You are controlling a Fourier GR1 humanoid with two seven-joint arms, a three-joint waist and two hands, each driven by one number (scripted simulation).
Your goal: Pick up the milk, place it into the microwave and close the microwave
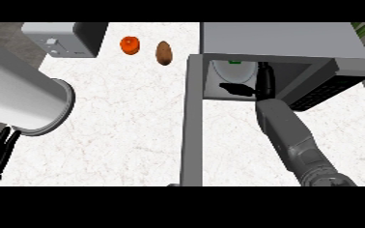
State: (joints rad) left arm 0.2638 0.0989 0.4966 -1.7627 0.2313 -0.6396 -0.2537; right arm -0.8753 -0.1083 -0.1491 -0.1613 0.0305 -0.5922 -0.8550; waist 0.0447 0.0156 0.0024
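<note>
Head view shows you the right hand [265, 79] inside the open grey box-shaped microwave [285, 41], beside the white milk carton [232, 69]. Whether its fingers grasp anything, you cannot tell. The left hand's fingers show at the left edge.

kitchen | marble counter [121, 121] | microwave [285, 38] | toaster [61, 39] | veg: potato [164, 53]

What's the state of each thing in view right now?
microwave: open, door swung out toward the camera
milk: inside the microwave cavity
right robot hand: reaching into the cavity, fingers hidden
left robot hand: at left edge, mostly out of view
toaster: nothing visible in it
</note>
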